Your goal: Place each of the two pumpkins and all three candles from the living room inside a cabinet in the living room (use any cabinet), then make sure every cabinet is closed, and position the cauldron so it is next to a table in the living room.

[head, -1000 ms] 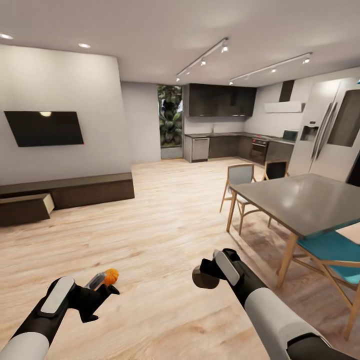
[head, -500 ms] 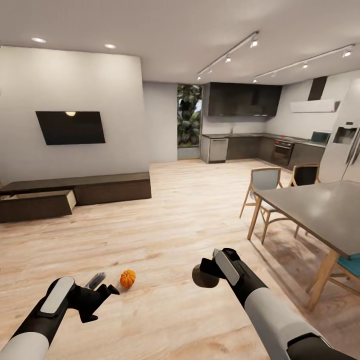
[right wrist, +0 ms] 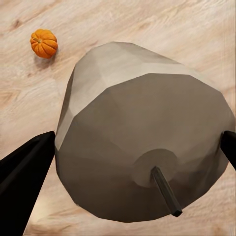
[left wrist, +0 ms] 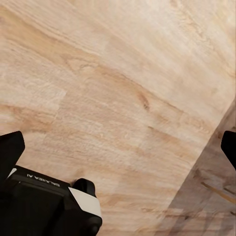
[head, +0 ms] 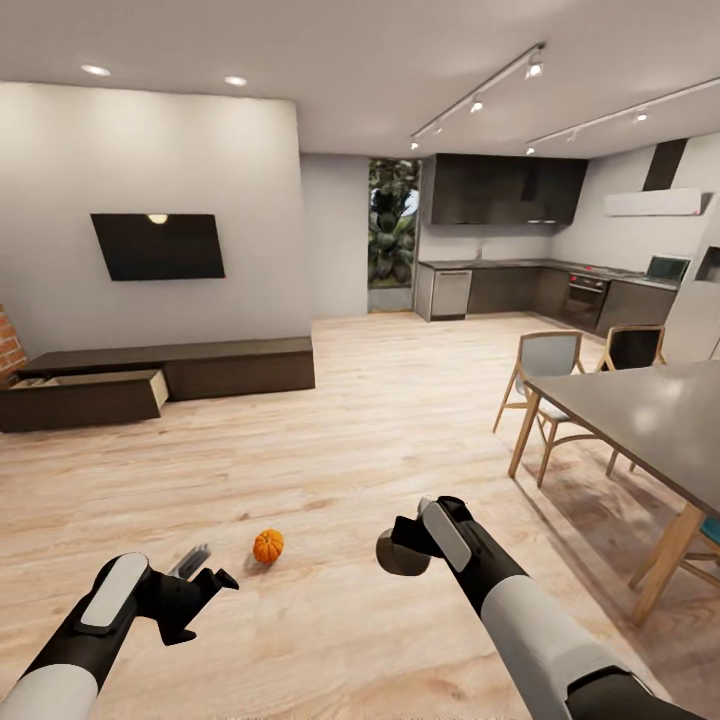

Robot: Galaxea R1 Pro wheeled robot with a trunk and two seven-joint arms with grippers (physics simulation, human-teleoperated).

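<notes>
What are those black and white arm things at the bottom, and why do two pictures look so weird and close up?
Those are a robot's two arms in a computer-made room. The big picture comes from a camera on its head. The other two come from cameras near each gripper, so everything looks huge. The right gripper holds a candle, the big beige lump with a wick in its wrist picture. The left gripper is open and holds nothing; its camera sees bare wooden floor. A small orange pumpkin lies on the floor between the arms. By the far wall stands a long dark cabinet with one drawer pulled open. A table stands at the right.
</notes>
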